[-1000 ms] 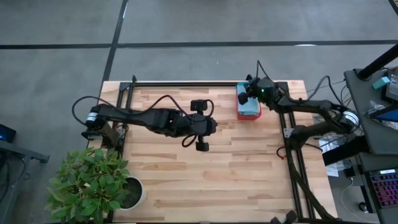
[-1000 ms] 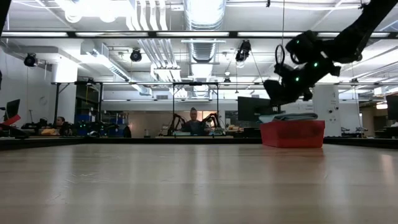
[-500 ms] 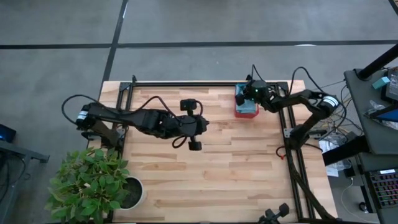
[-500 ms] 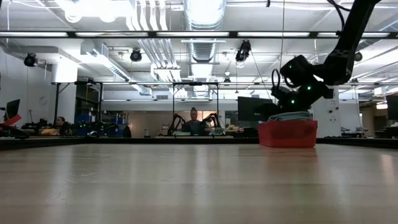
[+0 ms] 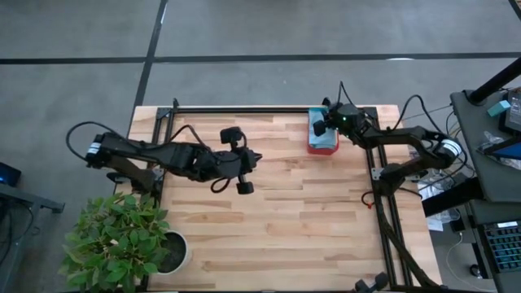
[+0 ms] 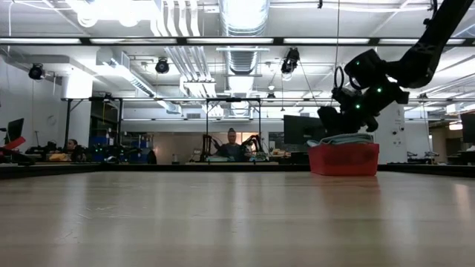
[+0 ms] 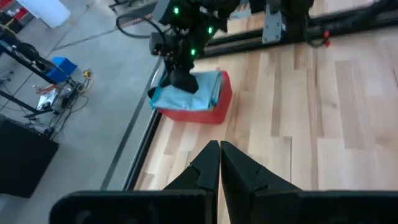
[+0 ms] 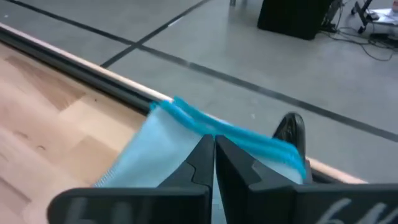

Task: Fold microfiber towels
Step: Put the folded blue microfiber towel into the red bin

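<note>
Both arms are shifting: the left gripper (image 5: 254, 157), fingers together, is retreating toward centre-left of the high view, while the right gripper (image 5: 320, 128), fingers together, is hovering over the folded light blue microfiber towel (image 5: 325, 140) in the rigid red rectangular tray (image 6: 343, 159), upper right.

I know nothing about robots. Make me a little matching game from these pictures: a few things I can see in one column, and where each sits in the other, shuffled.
Things:
1. red tray
2. light blue towel
3. potted plant
4. left gripper
5. right gripper

Places:
A. over bare wood near the table's middle, shut
B. at the table's near left corner
C. lying on top in the tray
D. at the table's far edge, right of centre
E. over the tray's towels, shut

Pairs: 1-D, 2-C, 3-B, 4-A, 5-E
</note>
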Controlling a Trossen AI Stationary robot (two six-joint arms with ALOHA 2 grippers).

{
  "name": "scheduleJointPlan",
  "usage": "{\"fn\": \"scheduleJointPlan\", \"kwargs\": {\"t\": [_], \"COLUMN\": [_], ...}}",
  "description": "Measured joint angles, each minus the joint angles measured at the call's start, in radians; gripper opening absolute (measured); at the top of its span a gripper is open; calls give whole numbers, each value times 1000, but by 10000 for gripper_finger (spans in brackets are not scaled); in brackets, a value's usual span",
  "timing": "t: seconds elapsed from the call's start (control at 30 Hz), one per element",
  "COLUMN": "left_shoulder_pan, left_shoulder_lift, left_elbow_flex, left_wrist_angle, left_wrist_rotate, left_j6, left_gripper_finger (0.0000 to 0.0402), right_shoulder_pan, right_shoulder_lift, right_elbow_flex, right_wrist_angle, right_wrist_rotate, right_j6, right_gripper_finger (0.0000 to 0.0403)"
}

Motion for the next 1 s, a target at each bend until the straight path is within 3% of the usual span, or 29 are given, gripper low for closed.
{"fn": "scheduleJointPlan", "kwargs": {"t": [0.4,0.83,1.0], "left_shoulder_pan": [-25,-35,-36], "left_shoulder_lift": [-16,-20,-20], "left_elbow_flex": [-25,-25,-25], "left_wrist_angle": [20,22,24], "left_wrist_rotate": [-10,-20,-21], "left_j6": [-1,-1,0], "left_gripper_finger": [0,0,0], "right_shoulder_pan": [0,101,167], "right_shoulder_lift": [100,-264,-308], "right_elbow_flex": [-81,-130,-226], "right_wrist_angle": [138,-40,12], "right_wrist_rotate": [9,3,6], "right_j6": [52,89,163], "right_gripper_finger": [9,9,9]}}
